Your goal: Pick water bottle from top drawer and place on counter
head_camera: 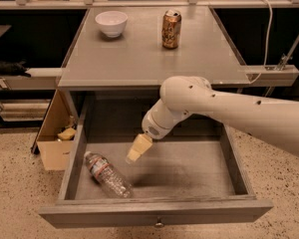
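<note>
The water bottle (pixel 107 175) lies on its side in the front left corner of the open top drawer (pixel 154 212), cap toward the back left. My gripper (pixel 137 149) hangs inside the drawer, just up and to the right of the bottle, apart from it and holding nothing. My white arm reaches in from the right, over the drawer. The grey counter (pixel 139 59) lies above the drawer, behind my arm.
A white bowl (pixel 112 22) and a gold-brown drink can (pixel 171 29) stand at the back of the counter. A cardboard box (pixel 54 133) with scraps in it sits on the floor to the left of the drawer. A metal bracket and cable are at the right.
</note>
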### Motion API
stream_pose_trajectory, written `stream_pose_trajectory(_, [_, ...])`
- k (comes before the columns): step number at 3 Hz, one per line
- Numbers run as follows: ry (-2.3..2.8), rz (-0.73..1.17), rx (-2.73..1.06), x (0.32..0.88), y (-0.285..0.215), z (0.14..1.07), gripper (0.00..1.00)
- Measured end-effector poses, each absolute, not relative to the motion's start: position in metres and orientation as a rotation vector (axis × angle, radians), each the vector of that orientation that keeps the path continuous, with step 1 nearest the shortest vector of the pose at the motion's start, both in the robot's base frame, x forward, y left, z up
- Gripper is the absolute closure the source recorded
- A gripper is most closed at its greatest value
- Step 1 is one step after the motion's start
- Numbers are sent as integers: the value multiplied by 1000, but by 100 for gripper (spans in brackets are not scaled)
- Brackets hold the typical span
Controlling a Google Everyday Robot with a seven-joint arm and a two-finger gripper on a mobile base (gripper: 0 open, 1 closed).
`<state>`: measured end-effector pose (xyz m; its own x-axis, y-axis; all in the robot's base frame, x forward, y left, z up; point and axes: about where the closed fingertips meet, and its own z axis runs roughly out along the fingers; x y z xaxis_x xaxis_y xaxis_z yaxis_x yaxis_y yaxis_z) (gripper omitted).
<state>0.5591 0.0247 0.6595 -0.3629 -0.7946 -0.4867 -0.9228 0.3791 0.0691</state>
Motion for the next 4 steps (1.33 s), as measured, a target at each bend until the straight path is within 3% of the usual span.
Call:
stream_pose_trajectory(2, [2310,565,-1483,549,46,657,0])
stream_pose_trajectory(4, [2374,460,-1471,521,87,662,0])
